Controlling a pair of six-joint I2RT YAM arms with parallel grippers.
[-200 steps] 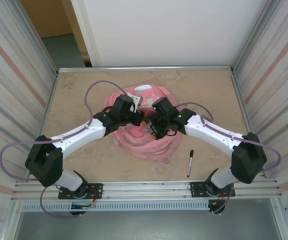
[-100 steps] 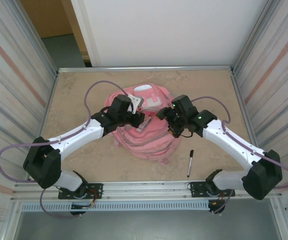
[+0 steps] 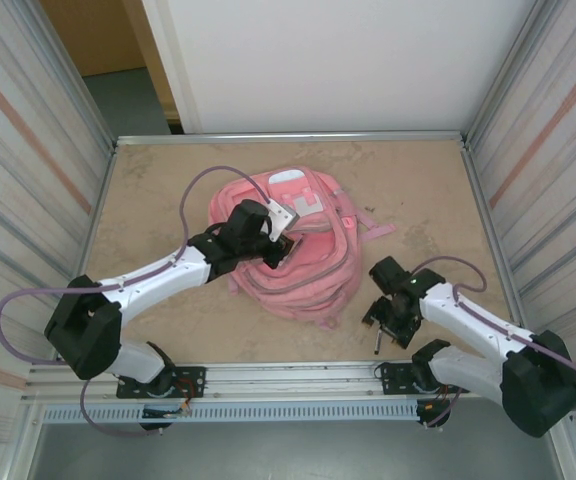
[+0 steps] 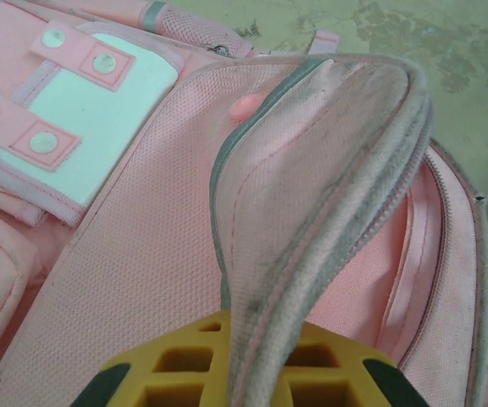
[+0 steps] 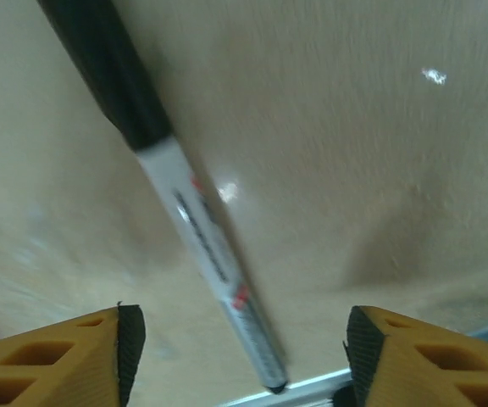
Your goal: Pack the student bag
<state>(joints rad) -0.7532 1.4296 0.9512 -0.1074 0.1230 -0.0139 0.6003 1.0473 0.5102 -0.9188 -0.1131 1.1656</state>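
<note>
Student bag rim sits clenched in my left end effector; right end effector, released, straddles the marker lying eleven-to-five.

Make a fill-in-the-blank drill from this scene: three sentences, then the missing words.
1. The left tool grips a grey-trimmed flap of the large pink fabric backpack, which lies on the beige ______.
2. The white marker pen has a cap coloured ______.
3. The right tool hovers over the marker pen with its jaws ______.
Missing words: table; black; open.
</note>
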